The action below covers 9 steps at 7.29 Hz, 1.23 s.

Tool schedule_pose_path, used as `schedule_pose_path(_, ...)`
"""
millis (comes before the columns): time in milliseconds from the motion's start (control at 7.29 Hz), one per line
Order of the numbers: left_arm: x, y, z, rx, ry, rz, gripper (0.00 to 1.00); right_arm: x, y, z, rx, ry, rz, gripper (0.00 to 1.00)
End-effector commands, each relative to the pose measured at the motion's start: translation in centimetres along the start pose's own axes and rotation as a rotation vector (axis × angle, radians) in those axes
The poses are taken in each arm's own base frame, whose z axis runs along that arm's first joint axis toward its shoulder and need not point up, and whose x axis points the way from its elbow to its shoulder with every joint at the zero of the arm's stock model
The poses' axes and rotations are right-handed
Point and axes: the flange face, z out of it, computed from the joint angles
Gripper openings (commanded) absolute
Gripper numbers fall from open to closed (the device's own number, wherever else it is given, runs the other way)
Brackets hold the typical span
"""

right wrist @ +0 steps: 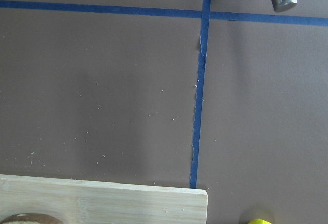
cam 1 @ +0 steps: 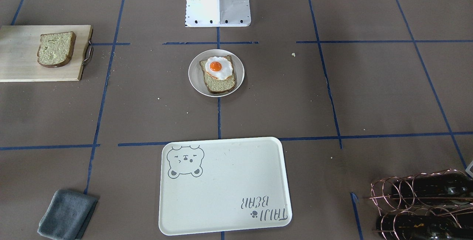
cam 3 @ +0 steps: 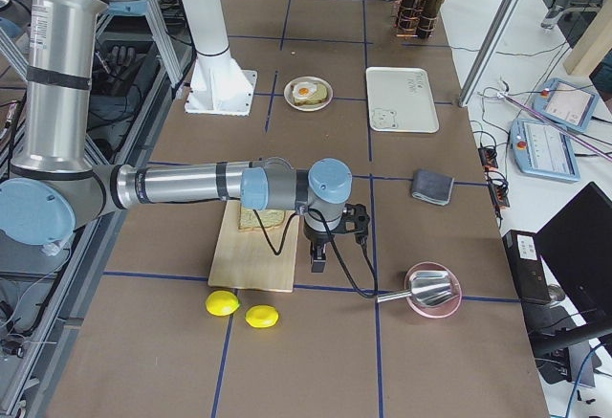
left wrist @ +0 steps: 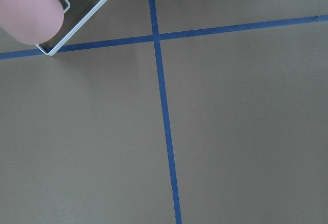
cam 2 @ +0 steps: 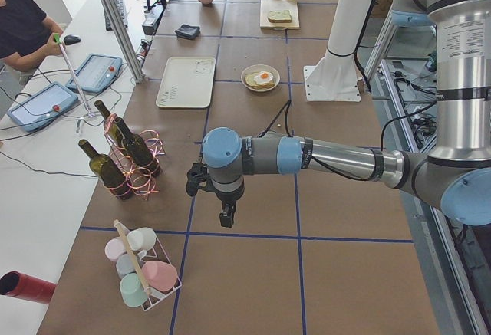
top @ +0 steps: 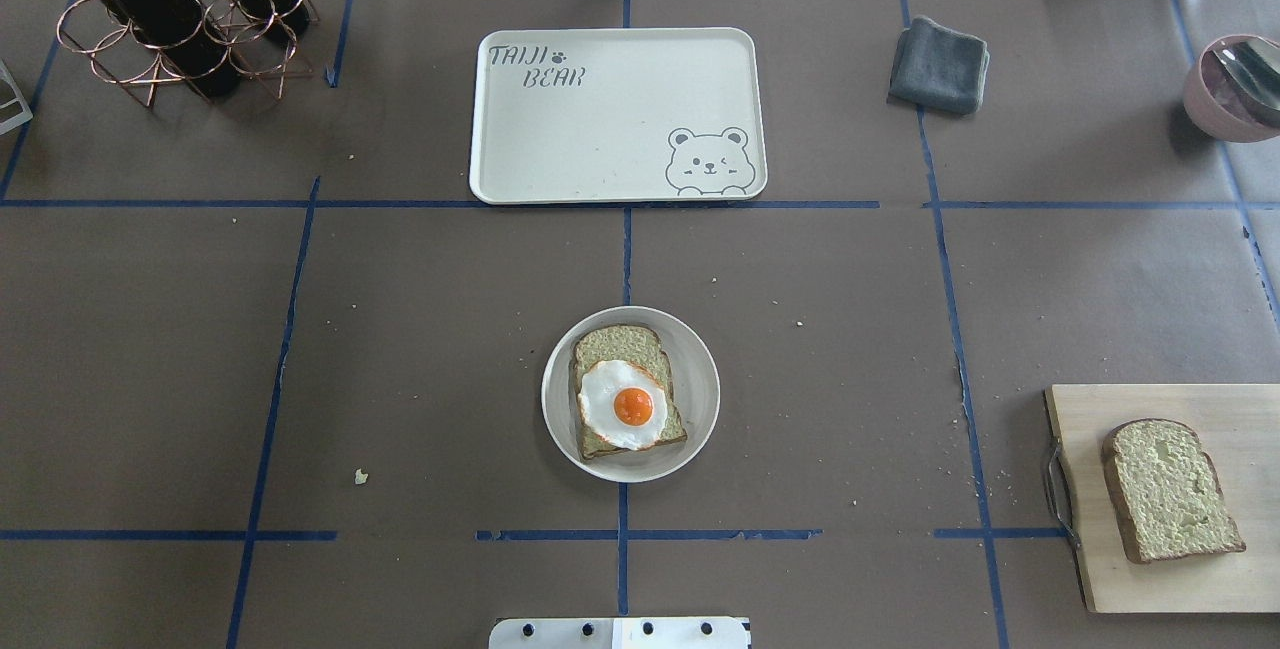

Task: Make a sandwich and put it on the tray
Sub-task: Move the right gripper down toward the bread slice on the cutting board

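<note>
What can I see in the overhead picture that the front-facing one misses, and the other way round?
Only the overhead view shows the pink bowl holding a metal scoop. Only the front-facing view shows the robot's white pedestal rising upright. Both show the tray, the plate with bread and egg, the second slice on the wooden board, the grey cloth and the rack of bottles.
</note>
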Motion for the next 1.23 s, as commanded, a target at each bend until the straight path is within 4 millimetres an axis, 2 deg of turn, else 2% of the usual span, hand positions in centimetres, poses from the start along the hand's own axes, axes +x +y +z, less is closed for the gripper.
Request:
schedule_pose_path(0, 0.3, -0.2, -0.2, 0.007, -0.001, 0.018, 1.00, 0.0, 0.1, 0.2, 0.017, -0.005, -0.026, 1.00)
schedule_pose_path(411, 0.1, -0.1, 0.2, 0.008, 0.004, 0.020, 1.00, -2.5, 0.2, 1.5, -0.011, -0.089, -0.072, 1.00)
schedule_pose_path(549, 0.8, -0.7, -0.6, 0.056, -0.003, 0.071, 1.00, -3.6, 0.2, 2.4, -0.015, -0.095, -0.109, 1.00)
schedule_pose_path(686, 1.2, -0.8, -0.6, 0.067, 0.028, 0.081, 1.00, -3.5, 1.7, 3.7, -0.013, -0.098, -0.143, 1.00)
schedule_pose_path(823, 1.5, -0.9, -0.7, 0.071, 0.044, 0.084, 1.00, -4.0, 2.0, 4.1, -0.011, -0.101, -0.048, 1.00)
schedule_pose_path(960, 1.5, -0.9, -0.7, 0.071, 0.048, 0.083, 1.00, -5.9, 3.7, 5.3, 0.002, -0.123, -0.017, 0.99)
schedule_pose_path(1097, 1.5, -0.9, -0.7, 0.071, 0.048, 0.080, 1.00, -6.9, 6.3, 7.0, 0.029, -0.148, -0.016, 0.97)
